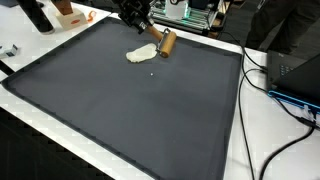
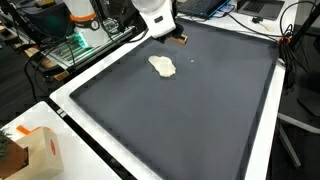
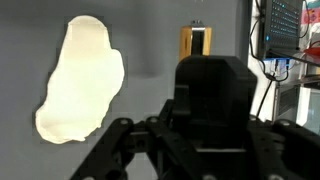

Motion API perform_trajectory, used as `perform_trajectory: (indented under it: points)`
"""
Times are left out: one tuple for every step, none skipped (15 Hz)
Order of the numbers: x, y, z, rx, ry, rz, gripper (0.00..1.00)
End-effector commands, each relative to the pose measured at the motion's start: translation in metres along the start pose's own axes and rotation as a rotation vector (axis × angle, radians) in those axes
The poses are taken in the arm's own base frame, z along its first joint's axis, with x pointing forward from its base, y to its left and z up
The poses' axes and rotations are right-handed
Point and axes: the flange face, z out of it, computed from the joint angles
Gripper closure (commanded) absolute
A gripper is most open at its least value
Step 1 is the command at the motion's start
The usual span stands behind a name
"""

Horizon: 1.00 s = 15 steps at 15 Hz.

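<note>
Counting what lies out, we find one brown wooden piece [image 1: 167, 42], one flat cream patch [image 1: 141, 54], and one black mat [image 1: 120, 110] spread over the white desk [image 1: 250, 140]. The cream patch sits on the mat close to its far edge, below the single hand [image 1: 135, 18], which hangs just above that edge, holding the brown piece by its handle.

We see the brown wooden piece [image 2: 180, 40] in both exterior views, nearer to the hand [image 2: 170, 36] than the cream patch [image 2: 163, 67] is. It is a short oblong. In an exterior view its long axis runs from the mat's far edge towards the near one, leaning a little sideways. In the wrist view the brown wooden piece [image 3: 195, 42] stands as an upright rectangle near the top, its middle a dark strip.

In the wrist view the cream patch [image 3: 80, 80] is an irregular elongated blob, lying flat. Its long axis runs top to bottom with a slight lean, the upper end to the right. A strip of bare mat separates it from the brown piece there, so we judge them near but apart.

Only the dark body and linkage of the hand fill the lower wrist view, and the fingertips are in frame, around the middle. It is closed on the handle of the brown piece.

Off the mat, one cardboard box [image 2: 40, 150] rests on a desk corner, and several cables [image 1: 275, 75] trail along one side.
</note>
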Motion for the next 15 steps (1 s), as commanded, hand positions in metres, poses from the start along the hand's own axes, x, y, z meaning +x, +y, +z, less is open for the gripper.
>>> perform_trajectory:
  points:
    - [0.000,0.006,-0.002,0.046,0.013,0.004,0.76]
    - [0.000,0.007,-0.001,0.047,0.013,0.008,0.76]
    - [0.000,0.009,-0.001,0.046,0.012,0.014,0.76]
    - [-0.001,0.010,-0.001,0.045,0.009,0.025,0.76]
    - [-0.001,0.011,-0.001,0.043,0.006,0.038,0.76]
    - [-0.001,0.012,-0.001,0.040,0.005,0.047,0.76]
    - [-0.001,0.013,-0.001,0.037,0.005,0.056,0.76]
    - [-0.001,0.014,-0.002,0.033,0.004,0.068,0.76]
    - [-0.001,0.014,-0.003,0.033,0.005,0.076,0.76]
    - [-0.001,0.013,-0.004,0.030,0.006,0.083,0.76]
    - [0.000,0.014,-0.005,0.028,0.007,0.093,0.76]
    - [0.000,0.014,-0.006,0.026,0.008,0.103,0.76]
    - [0.000,0.015,-0.008,0.021,0.008,0.114,0.76]
    - [0.000,0.015,-0.010,0.017,0.011,0.123,0.76]
    - [0.000,0.014,-0.013,0.014,0.014,0.132,0.76]
